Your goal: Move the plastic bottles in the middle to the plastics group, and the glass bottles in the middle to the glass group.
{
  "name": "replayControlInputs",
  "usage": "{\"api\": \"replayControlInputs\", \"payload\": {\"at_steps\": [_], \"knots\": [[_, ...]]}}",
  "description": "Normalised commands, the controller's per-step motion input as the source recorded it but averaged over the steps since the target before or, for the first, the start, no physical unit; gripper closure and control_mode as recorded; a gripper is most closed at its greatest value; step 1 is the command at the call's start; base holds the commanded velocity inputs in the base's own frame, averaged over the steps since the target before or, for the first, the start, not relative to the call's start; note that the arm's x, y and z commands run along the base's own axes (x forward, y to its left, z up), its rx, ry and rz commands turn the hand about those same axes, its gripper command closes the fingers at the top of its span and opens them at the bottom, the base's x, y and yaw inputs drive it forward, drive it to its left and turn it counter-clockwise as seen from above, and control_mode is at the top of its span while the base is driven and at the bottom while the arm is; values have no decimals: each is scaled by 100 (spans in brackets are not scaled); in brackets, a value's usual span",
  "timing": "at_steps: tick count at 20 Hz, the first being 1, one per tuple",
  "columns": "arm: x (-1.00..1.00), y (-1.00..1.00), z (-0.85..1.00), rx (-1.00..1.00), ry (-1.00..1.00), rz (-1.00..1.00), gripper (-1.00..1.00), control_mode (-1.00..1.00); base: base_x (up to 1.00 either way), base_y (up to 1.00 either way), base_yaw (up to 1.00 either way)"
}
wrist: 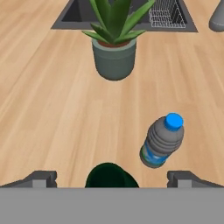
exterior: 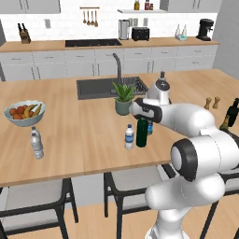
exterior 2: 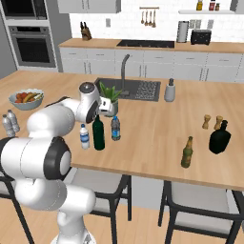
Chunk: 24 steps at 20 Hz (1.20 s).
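The jaws stood wide and released above the dark green bottle, which sat upright mid-desk, its top between the two fingertips. Just beside it stood the blue-capped bottle and the white bottle with a blue cap, with the potted plant beyond them, near the sink.

Green wine bottle: lower part was cut off in the hand view. Blue-capped bottle: mostly hidden behind green bottle and arm. Black glass bottle: cut by right edge. Labels: too small to read.
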Motion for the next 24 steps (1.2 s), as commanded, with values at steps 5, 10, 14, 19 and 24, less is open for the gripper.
{"api": "replayControlInputs", "payload": {"at_steps": [5,10,14,19,24], "knots": [[0,0,-3,0,0,0,-100,-100,0,0,0],[0,3,-1,0,0,0,-100,-100,0,0,0],[0,0,0,0,0,0,100,-100,0,0,0],[0,0,0,0,0,0,100,-100,0,0,0],[0,0,0,0,0,0,100,-100,0,0,0]]}}
